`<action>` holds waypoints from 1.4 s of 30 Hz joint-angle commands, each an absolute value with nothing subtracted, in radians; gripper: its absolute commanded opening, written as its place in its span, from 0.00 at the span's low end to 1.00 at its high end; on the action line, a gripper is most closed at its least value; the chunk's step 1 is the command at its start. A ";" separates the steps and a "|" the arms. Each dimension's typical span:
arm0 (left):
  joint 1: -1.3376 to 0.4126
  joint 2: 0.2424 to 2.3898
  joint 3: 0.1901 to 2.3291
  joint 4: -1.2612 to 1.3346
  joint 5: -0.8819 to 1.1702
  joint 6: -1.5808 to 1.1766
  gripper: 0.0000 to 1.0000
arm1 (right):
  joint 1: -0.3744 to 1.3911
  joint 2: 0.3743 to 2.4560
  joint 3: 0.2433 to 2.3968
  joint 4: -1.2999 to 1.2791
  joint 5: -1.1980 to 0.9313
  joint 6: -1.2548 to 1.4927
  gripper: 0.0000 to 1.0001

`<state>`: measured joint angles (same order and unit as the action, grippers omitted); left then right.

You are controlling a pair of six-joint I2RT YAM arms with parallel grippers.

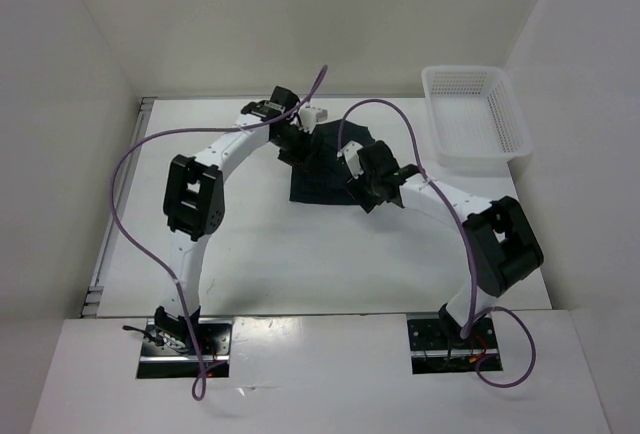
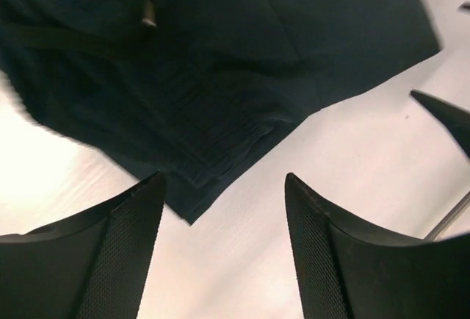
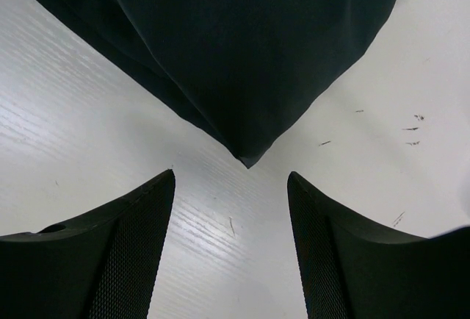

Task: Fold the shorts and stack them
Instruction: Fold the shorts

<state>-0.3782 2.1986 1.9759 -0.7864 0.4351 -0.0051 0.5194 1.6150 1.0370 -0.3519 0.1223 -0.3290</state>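
Note:
The black shorts [image 1: 325,169] lie folded and flat in the middle of the white table. In the left wrist view the shorts [image 2: 220,62] fill the upper part, with a small pale mark [image 2: 148,13] near the top and a corner pointing down between my fingers. My left gripper [image 2: 224,187] is open and empty just off that corner. In the right wrist view another corner of the shorts [image 3: 250,76] points down at the gap of my right gripper [image 3: 231,183], which is open and empty. Both grippers hover at the cloth's edges, left [image 1: 290,139] and right [image 1: 358,176].
A white plastic mesh basket [image 1: 474,119] stands at the back right of the table. White walls enclose the table on the left, back and right. Purple cables loop over both arms.

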 commanded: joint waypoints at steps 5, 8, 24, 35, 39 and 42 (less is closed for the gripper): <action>-0.390 2.286 2.022 -0.727 0.463 0.000 0.75 | 0.532 1.628 0.979 -0.209 0.155 -0.287 0.68; -0.399 2.338 2.055 -0.736 0.427 0.000 0.73 | 0.532 1.640 0.947 -0.169 0.183 -0.261 0.68; -0.353 2.232 1.988 -0.755 0.436 0.000 0.00 | 0.532 1.695 0.937 -0.104 0.259 -0.150 0.09; -0.341 2.118 1.869 -0.891 0.517 0.000 0.00 | 0.532 1.666 0.910 -0.124 0.239 -0.216 0.05; -0.327 2.128 1.787 -0.882 0.477 0.000 0.00 | 0.551 1.657 0.910 -0.115 0.218 -0.216 0.09; -0.327 2.154 1.738 -0.839 0.465 0.000 0.04 | 0.560 1.657 0.910 -0.115 0.190 -0.227 0.22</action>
<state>-0.3321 2.1292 1.7596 -0.8345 0.4721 -0.0044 0.5373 1.6924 0.9157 -0.1646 0.2173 -0.2123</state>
